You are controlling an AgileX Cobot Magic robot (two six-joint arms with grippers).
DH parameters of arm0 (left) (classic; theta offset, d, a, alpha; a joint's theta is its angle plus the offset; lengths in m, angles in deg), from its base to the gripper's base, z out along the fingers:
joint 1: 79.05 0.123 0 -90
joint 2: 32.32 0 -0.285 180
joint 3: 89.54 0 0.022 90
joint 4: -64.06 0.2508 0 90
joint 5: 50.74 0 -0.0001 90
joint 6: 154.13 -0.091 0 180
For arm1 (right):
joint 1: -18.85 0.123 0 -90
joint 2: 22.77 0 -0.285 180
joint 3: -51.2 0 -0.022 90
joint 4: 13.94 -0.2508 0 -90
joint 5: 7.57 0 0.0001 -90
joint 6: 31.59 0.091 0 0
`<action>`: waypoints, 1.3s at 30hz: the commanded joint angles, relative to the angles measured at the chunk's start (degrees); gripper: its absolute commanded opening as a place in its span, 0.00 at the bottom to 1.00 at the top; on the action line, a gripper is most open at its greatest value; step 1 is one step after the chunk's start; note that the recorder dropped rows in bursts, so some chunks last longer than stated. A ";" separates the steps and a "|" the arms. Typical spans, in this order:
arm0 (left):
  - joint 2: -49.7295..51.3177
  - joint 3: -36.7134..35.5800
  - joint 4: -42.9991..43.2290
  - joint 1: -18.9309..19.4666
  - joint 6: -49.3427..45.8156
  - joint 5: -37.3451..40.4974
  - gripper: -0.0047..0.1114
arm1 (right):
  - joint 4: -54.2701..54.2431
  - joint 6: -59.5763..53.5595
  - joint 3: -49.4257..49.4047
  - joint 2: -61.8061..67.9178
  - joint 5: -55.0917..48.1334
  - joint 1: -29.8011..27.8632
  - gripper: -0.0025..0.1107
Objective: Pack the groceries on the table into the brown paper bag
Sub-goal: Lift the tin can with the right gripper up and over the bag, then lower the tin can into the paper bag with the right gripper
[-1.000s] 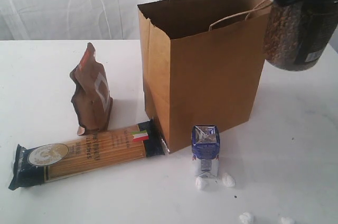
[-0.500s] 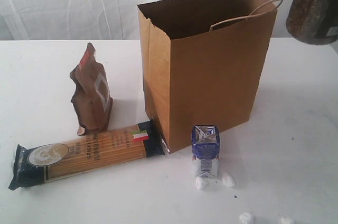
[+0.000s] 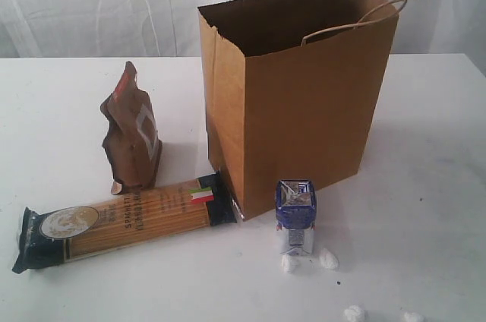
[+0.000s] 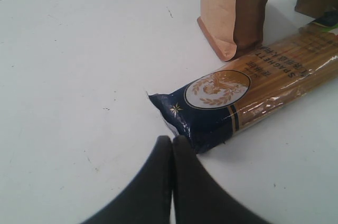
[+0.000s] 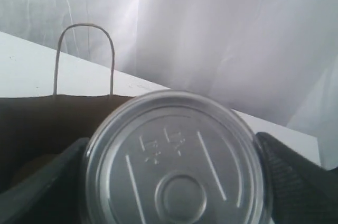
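Wide white bench [image 3: 61, 109], flat, faintly specked.

- Brown paper bag [image 3: 304, 109] stands upright toward the back, about mid-bench, mouth open, zigzag rim, twisted loop handles up.
- Brown pouch [image 3: 133, 136] stands upright left of the bag and apart from it, crumpled, leaning a little.
- Spaghetti packet [image 3: 125, 219] lies flat in front of the pouch, dark ends. Its flag-marked end reaches the bag's near bottom corner; contact unclear.
- Small blue carton [image 3: 296, 216] stands upright just in front of the bag's front face, top dented.
- White crumbs [image 3: 328, 259]: two at the carton's foot, two more nearer me, to the right.
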 commanded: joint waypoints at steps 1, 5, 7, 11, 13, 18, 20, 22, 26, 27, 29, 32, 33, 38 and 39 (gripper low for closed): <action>-0.30 -0.15 -0.14 0.25 0.10 0.17 0.04 | -2.52 -2.86 0.91 1.85 6.31 -0.08 0.02; -0.30 -0.15 -0.14 0.25 0.10 0.17 0.04 | -6.06 -6.22 0.91 3.84 10.42 1.05 0.02; -0.30 -0.15 -0.14 0.25 0.10 0.17 0.04 | -6.48 -7.24 0.91 4.79 12.00 2.08 0.02; -0.30 -0.15 -0.14 0.25 0.10 0.17 0.04 | -6.57 -7.35 0.91 6.47 12.27 4.26 0.02; -0.30 -0.15 -0.14 0.25 0.10 0.17 0.04 | -6.57 -7.78 0.91 7.04 12.02 5.03 0.02; -0.30 -0.15 -0.14 0.25 0.10 0.17 0.04 | -6.70 -8.64 0.75 8.58 11.33 7.43 0.02; -0.30 -0.15 -0.14 0.25 0.10 0.17 0.04 | -7.12 -8.64 -0.04 8.98 11.63 8.05 0.02; -0.30 -0.15 -0.14 0.25 0.10 0.17 0.04 | -7.37 -8.64 -1.11 9.56 12.03 8.41 0.02; -0.30 -0.15 -0.14 0.25 0.10 0.17 0.04 | -7.73 -8.64 -3.88 10.54 13.08 8.41 0.02; -0.30 -0.15 -0.14 0.25 0.10 0.17 0.04 | -8.20 -8.64 -4.69 10.66 13.64 8.41 0.02; -0.30 -0.15 -0.14 0.25 0.10 0.17 0.04 | -9.52 -9.48 -6.33 10.74 15.06 8.41 0.02; -0.30 -0.15 -0.14 0.25 0.10 0.17 0.04 | -11.97 -10.48 -7.71 10.89 16.43 8.53 0.02; -0.30 -0.15 -0.14 0.25 0.10 0.17 0.04 | -12.40 -11.02 -7.82 11.02 16.53 8.53 0.02; -0.30 -0.15 -0.14 0.25 0.10 0.17 0.04 | -13.50 -11.17 -7.82 12.22 17.49 8.82 0.02; -0.30 -0.15 -0.14 0.25 0.10 0.17 0.04 | -13.50 -11.79 -7.82 12.50 17.60 9.24 0.02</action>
